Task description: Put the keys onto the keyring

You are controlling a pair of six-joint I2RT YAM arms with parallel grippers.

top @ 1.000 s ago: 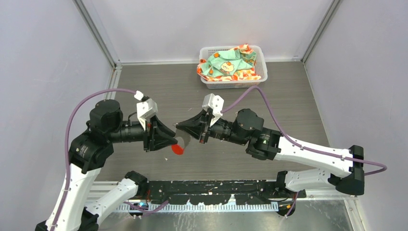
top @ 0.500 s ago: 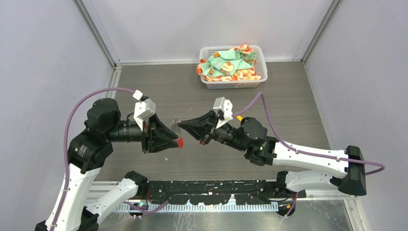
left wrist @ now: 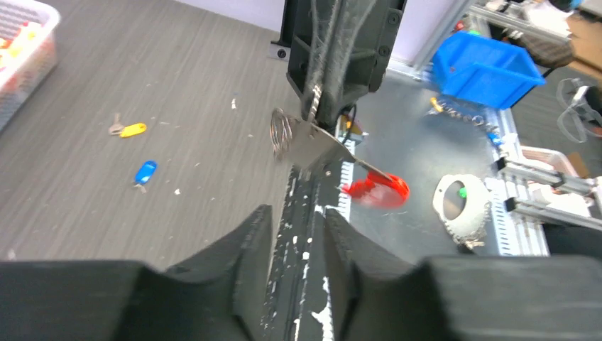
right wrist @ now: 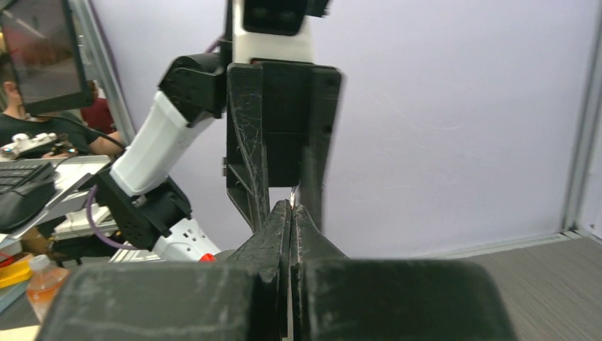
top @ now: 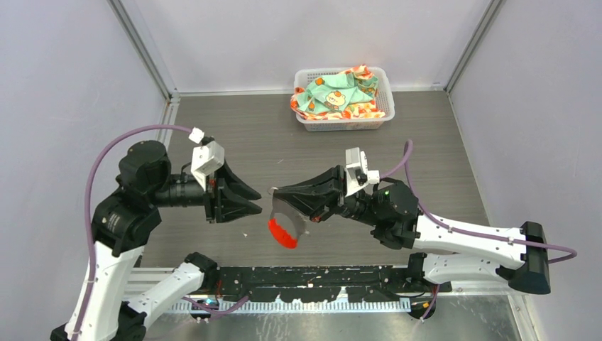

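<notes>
Below, grey wood-grain tabletop (left wrist: 177,78); yellow key (left wrist: 131,129), blue key (left wrist: 145,172); pale walls (top: 284,42).

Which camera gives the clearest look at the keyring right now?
Left wrist: the keyring sits close, mid-frame, its ring and red tag both hanging from the right claw, though the tag is blurred. The top view shows it whole but small. The right wrist shows only a glint at the claw's shut tip and a bit of the red tag.

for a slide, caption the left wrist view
Right fingers hold the keyring, red tag dangling, beyond the open left fingers; yellow key and blue key lie on the table.
</notes>
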